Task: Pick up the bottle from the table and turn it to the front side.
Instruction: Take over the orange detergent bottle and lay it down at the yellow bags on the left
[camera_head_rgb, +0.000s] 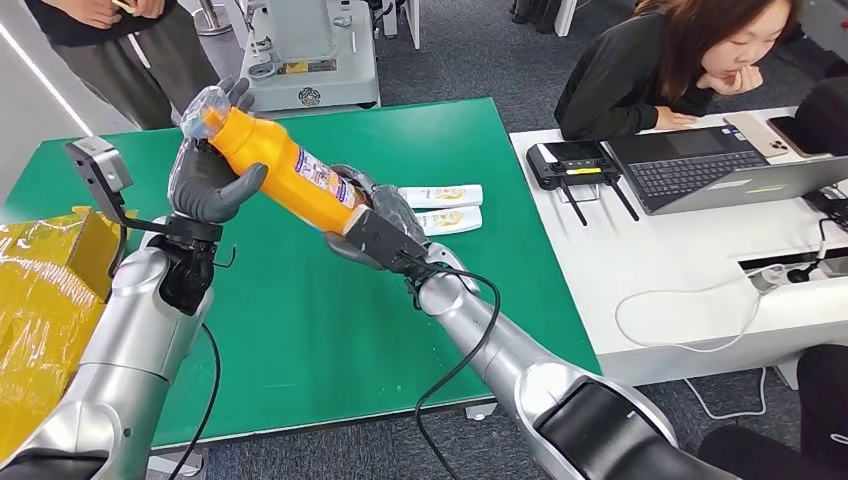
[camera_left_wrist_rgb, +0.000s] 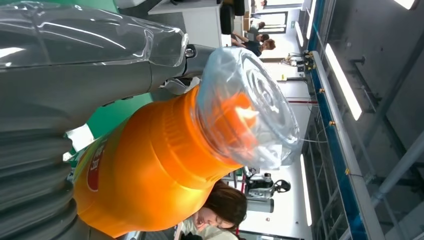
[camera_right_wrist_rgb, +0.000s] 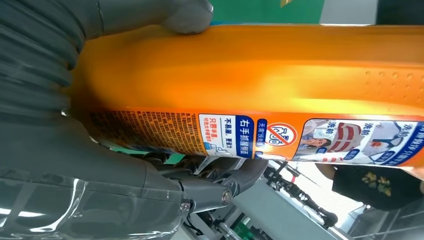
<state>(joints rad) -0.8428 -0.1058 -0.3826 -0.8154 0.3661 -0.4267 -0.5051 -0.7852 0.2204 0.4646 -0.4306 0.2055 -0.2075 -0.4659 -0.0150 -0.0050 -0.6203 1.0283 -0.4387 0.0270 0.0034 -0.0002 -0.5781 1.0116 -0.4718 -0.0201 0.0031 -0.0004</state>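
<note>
Bottle, orange and tilted at upper left of the frame above the green table, is gripped near its cap by the left hand and at its base by the right hand.

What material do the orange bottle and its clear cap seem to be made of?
The orange bottle: likely glossy opaque plastic, with soft highlights and a printed label. Its clear cap: apparently transparent plastic, since the orange top shows through it and it catches glare.
</note>
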